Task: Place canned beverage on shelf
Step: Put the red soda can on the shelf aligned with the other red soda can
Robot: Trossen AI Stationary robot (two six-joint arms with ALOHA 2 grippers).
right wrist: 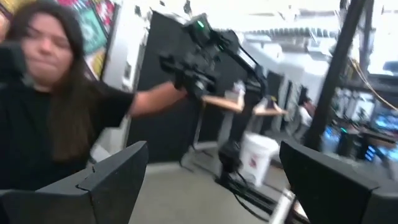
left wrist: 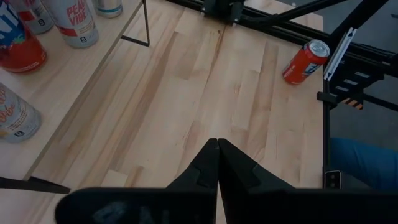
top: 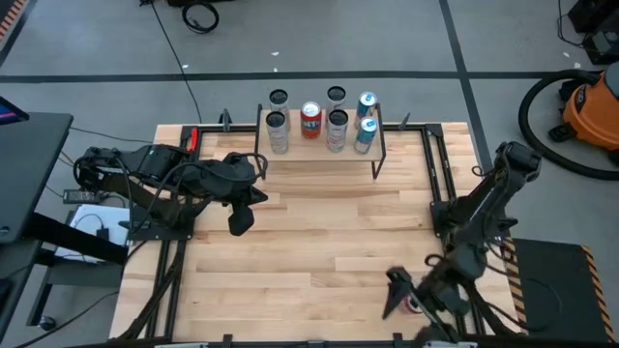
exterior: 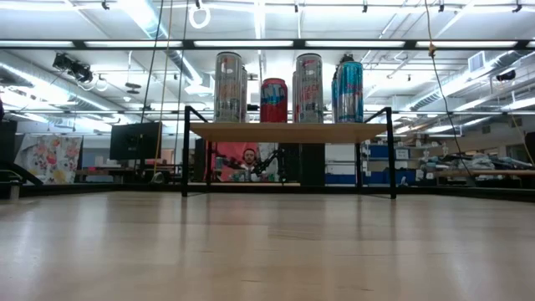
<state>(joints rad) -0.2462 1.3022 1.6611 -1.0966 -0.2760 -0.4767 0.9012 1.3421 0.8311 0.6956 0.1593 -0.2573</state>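
1. Red can point(left wrist: 305, 61) stands upright on the bench point(top: 319, 242), near the bench's 5 o'clock corner in the high view, where it shows only as a small patch point(top: 414, 305) just beside the right gripper point(top: 411, 290).
2. Right gripper's fingers point(right wrist: 112, 171) stand wide apart with nothing between them; its wrist view looks out into the room, at a person point(right wrist: 43, 93) in dark clothes.
3. Left gripper point(top: 242, 217) hangs over the bench toward 9 o'clock, its fingers point(left wrist: 208, 165) pressed together and holding nothing.
4. Out at 12 o'clock stands the shelf point(top: 319, 155), a light board on thin black legs, well apart from the red can.
5. On the shelf stand several upright cans: silver ones point(top: 278, 130), a red one point(top: 310, 119) and blue-and-white ones point(top: 366, 130), in two rows.
6. In the low view those cans point(exterior: 273, 99) stand above the board point(exterior: 288, 132).
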